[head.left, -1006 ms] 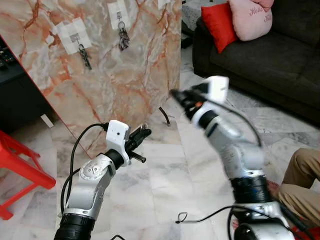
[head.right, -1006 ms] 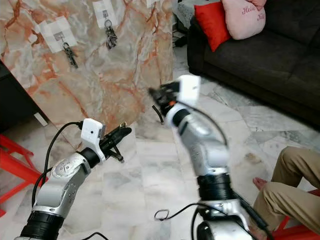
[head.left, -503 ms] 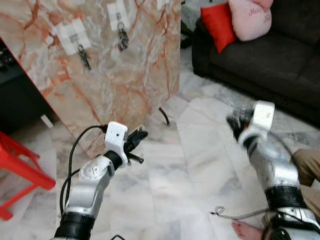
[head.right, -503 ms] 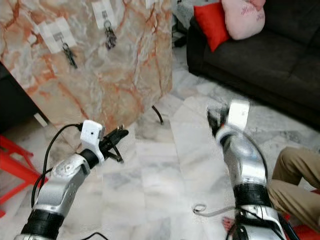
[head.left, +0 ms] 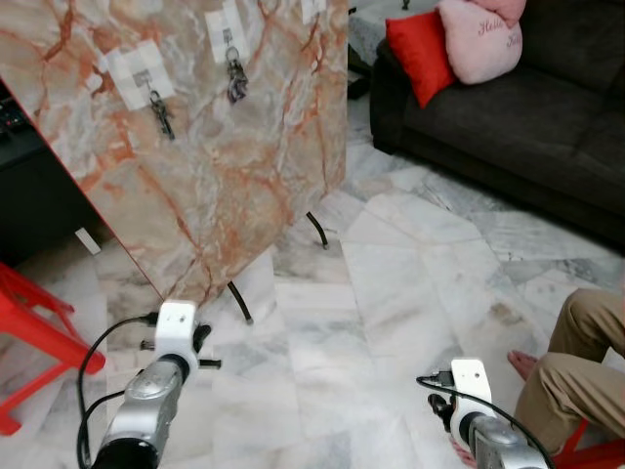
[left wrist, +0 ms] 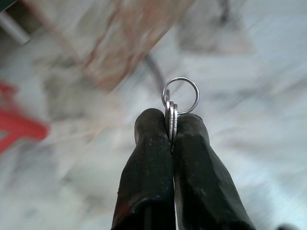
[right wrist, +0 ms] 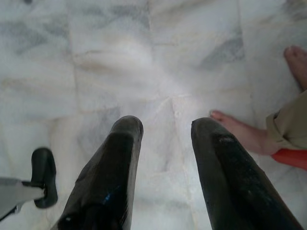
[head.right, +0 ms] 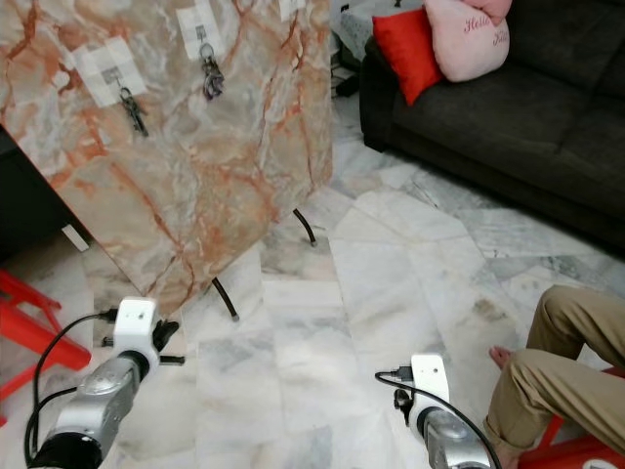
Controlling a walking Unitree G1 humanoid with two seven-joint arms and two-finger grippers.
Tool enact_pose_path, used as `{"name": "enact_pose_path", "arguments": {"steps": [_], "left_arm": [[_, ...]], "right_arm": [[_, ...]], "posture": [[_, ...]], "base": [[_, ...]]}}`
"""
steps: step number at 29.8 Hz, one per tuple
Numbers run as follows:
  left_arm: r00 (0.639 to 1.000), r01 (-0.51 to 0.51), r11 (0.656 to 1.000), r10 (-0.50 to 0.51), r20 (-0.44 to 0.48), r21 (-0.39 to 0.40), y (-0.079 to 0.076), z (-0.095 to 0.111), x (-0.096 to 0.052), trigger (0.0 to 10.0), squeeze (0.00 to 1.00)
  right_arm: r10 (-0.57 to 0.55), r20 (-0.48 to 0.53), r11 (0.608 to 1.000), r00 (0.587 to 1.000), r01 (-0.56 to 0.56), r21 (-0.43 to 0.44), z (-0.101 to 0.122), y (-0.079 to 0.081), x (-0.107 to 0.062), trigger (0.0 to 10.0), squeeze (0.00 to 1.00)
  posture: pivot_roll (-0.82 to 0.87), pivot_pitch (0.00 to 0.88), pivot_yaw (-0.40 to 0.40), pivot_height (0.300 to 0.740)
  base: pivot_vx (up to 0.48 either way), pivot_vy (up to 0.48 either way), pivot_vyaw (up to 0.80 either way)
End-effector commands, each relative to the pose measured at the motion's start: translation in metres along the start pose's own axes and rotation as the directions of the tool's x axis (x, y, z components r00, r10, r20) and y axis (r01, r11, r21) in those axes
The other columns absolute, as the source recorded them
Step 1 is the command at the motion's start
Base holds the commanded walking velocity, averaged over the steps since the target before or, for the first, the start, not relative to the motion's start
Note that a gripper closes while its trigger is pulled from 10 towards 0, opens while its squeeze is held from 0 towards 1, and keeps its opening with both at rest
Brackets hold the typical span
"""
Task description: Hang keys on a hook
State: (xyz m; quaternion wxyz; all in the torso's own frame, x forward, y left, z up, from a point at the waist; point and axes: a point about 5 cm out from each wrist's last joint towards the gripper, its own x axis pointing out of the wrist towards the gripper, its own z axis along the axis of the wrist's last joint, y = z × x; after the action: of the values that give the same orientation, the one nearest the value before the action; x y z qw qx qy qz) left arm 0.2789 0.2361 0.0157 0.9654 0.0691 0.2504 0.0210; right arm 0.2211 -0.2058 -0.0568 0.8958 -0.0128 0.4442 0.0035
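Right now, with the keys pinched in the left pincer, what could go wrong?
The left pincer grips the keys by their flat faces, but they may still slip.

Two hooks on the marble board already hold keys; aim elsewhere.

A person's foot lies close to the right pincer.

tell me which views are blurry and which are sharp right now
Left wrist view: the background floor and marble board are smeared, while the left gripper and its pinched keys stay sharp. Right wrist view: right gripper sharp, floor slightly soft. Both eye views: fairly crisp.
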Motion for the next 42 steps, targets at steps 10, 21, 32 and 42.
{"name": "enact_pose_path", "arguments": {"steps": [10,21,32,42], "left_arm": [[0.929,-0.026,0.984,0.088,-0.359,0.174,0.009,-0.110,-0.037,10.0,0.00],[0.894,-0.058,0.993,0.098,-0.436,0.103,-0.001,-0.133,-0.049,10.0,0.00],[0.866,-0.091,0.992,0.121,-0.485,0.085,-0.002,-0.147,-0.059,10.0,0.00],[0.844,-0.099,0.991,0.129,-0.520,0.085,0.000,-0.156,-0.067,10.0,0.00]], "right_arm": [[-0.044,-0.176,0.999,0.983,0.046,0.005,-0.079,-0.008,-0.013,10.0,0.00],[-0.062,-0.224,0.996,0.973,0.075,0.048,-0.125,-0.035,-0.037,10.0,0.00],[-0.090,-0.214,0.996,0.973,0.090,-0.006,-0.106,-0.039,-0.030,10.0,0.00],[-0.100,-0.200,0.995,0.975,0.102,0.003,-0.101,-0.036,-0.027,10.0,0.00]], "posture": [[-0.07,0.061,-0.026,0.740],[-0.07,0.050,-0.037,0.740],[-0.05,0.025,-0.042,0.740],[-0.04,0.000,-0.024,0.740]], "base": [[0.000,0.000,0.00],[0.000,0.000,0.00],[0.000,0.000,0.07],[0.000,0.000,0.80]]}}
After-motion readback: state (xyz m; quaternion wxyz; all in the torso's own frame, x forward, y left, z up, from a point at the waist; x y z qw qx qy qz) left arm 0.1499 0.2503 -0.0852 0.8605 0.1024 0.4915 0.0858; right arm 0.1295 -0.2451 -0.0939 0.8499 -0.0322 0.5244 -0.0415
